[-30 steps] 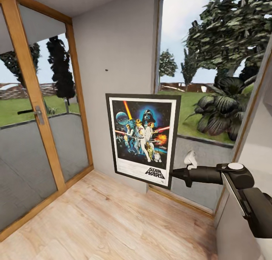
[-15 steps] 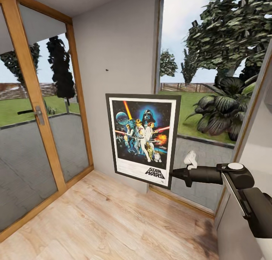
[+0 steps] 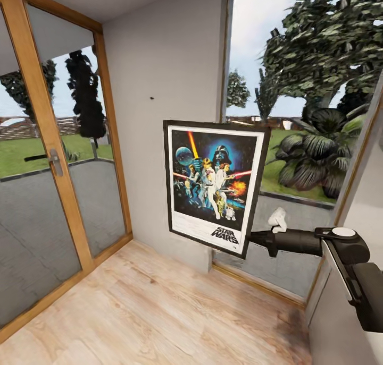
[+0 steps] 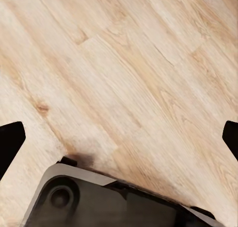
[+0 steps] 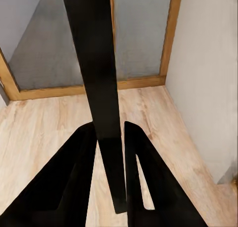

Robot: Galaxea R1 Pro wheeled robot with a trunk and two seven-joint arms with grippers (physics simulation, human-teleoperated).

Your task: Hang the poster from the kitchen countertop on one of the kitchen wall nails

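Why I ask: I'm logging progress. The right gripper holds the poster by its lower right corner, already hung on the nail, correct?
Not hung. In the head view the poster is held off the wall by the right gripper at its lower right corner, with the nail bare, above and left of it.

poster (image 3: pixel 214 187) upright, right pincer (image 3: pixel 254 239) gripping its edge; wall nail (image 3: pixel 152 98) above-left

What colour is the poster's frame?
Black, around a white border; the poster shows best in the head view.
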